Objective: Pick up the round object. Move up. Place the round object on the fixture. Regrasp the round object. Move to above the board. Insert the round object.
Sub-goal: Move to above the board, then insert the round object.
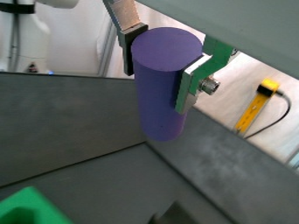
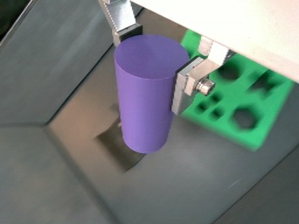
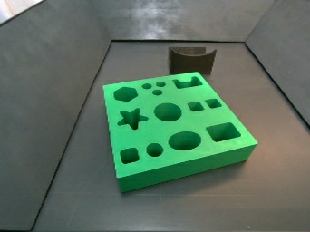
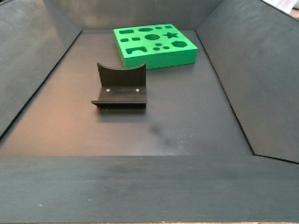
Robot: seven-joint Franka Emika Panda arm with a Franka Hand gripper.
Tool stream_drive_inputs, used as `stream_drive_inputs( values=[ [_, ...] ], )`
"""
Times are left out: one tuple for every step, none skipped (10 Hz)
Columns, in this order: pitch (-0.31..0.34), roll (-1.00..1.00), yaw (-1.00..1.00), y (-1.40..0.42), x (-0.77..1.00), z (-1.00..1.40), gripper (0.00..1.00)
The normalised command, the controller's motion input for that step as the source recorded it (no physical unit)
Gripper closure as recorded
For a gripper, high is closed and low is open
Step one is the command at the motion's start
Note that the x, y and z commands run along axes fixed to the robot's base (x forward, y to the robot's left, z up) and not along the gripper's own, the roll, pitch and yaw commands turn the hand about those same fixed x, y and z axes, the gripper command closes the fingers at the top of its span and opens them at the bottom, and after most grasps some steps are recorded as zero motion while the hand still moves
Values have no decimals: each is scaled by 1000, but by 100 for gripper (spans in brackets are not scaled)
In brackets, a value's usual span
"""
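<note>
Aloft, end effector around round object

So the smooth purple cylinder peg is hanging upright, clamped near its top between the gripper's silver finger plates in both wrist views, flat round end up, clear of the floor. The thick bright green square board with star, circle, hexagon and square cut-outs lies flat mid-frame in a side view. The small dark notched fixture stands just beyond it, toward the top of the frame, empty.
</note>
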Motion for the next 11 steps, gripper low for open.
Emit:
stream_drive_inputs(
  values=[
    [-99, -1000, -146, -1000, -369, 63, 100],
    [-92, -1000, -152, -853, -350, 58, 100],
    [-90, -1000, -152, -571, -264, 40, 100],
    [-91, -1000, -153, -395, -208, 28, 100],
    [-93, -1000, -140, -102, -120, 13, 100],
    [-96, -908, -122, -22, -97, 9, 100],
    [-84, -611, -66, 18, -83, 4, 100],
    [-73, -410, -40, 8, -71, 5, 100],
    [-51, -222, -16, 8, -50, -1, 100],
    [0, 0, 0, 0, 0, -17, 100],
    [0, 0, 0, 0, 0, -66, 100]
  ],
)
